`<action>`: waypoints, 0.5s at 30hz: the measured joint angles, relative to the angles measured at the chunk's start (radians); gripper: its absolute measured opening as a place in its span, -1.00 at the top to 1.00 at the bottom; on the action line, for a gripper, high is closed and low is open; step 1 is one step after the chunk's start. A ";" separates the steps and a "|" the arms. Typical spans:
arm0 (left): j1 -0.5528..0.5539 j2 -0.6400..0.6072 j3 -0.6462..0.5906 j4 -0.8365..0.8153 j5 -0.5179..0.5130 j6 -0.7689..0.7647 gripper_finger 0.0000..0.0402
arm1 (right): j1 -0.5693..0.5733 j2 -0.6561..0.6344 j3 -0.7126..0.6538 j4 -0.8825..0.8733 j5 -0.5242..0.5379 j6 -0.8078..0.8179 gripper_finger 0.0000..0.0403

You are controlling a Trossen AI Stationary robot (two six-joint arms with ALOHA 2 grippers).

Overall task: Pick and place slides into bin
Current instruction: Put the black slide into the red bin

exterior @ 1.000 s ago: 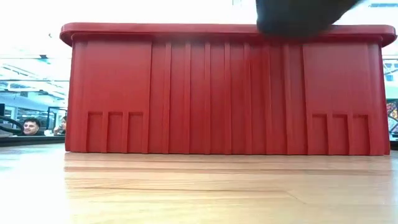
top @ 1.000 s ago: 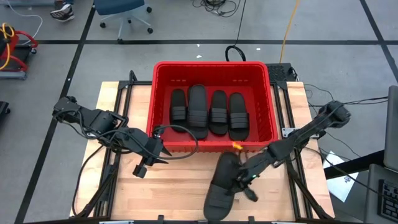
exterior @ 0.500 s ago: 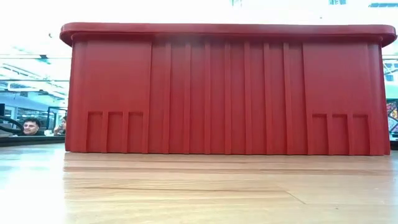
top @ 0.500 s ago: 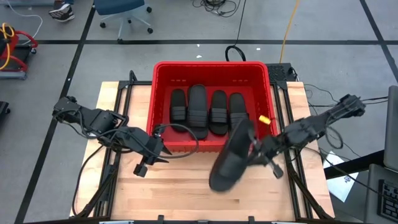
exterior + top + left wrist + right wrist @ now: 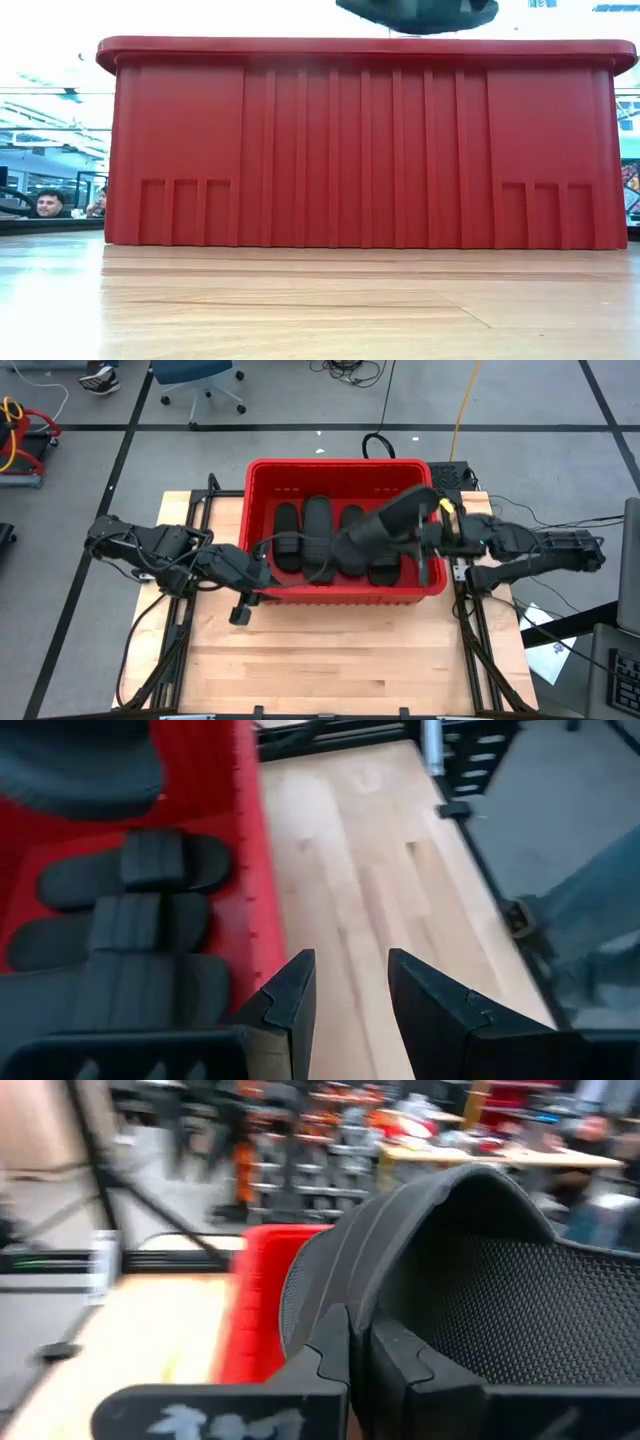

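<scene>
Right gripper (image 5: pixel 432 535) has swung its slide (image 5: pixel 385 525) up off the table and over the bin (image 5: pixel 262 478); jaws pinched shut on the strap edge. Four slides (image 5: pixel 318 538) lie flat in the bin. Left gripper (image 5: pixel 345 990) open, empty, just beside the bin's near wall. Slide looks light, rubbery, bendy; the strap is the best hold, since the sole droops. Wood tabletop (image 5: pixel 330 660) bare, grey floor around, people (image 5: pixel 45 203) seated far behind.
</scene>
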 joint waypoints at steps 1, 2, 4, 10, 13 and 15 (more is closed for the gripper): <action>0.010 0.000 0.000 0.001 -0.011 -0.001 0.38 | -0.039 0.007 0.000 0.002 -0.009 -0.007 1.00; 0.021 0.000 0.000 0.001 -0.024 -0.003 0.38 | -0.078 0.014 0.000 0.007 -0.030 -0.019 1.00; 0.042 0.000 0.000 0.001 -0.045 -0.003 0.38 | -0.156 0.035 0.000 0.011 -0.090 -0.038 1.00; 0.100 0.000 0.000 0.008 -0.048 -0.008 0.38 | -0.357 0.161 0.000 0.009 -0.300 -0.048 1.00; 0.122 0.000 0.000 0.009 -0.048 -0.011 0.38 | -0.432 0.227 0.017 -0.032 -0.421 -0.050 1.00; 0.134 0.000 0.000 0.008 -0.048 -0.011 0.38 | -0.467 0.272 0.062 -0.110 -0.449 -0.069 1.00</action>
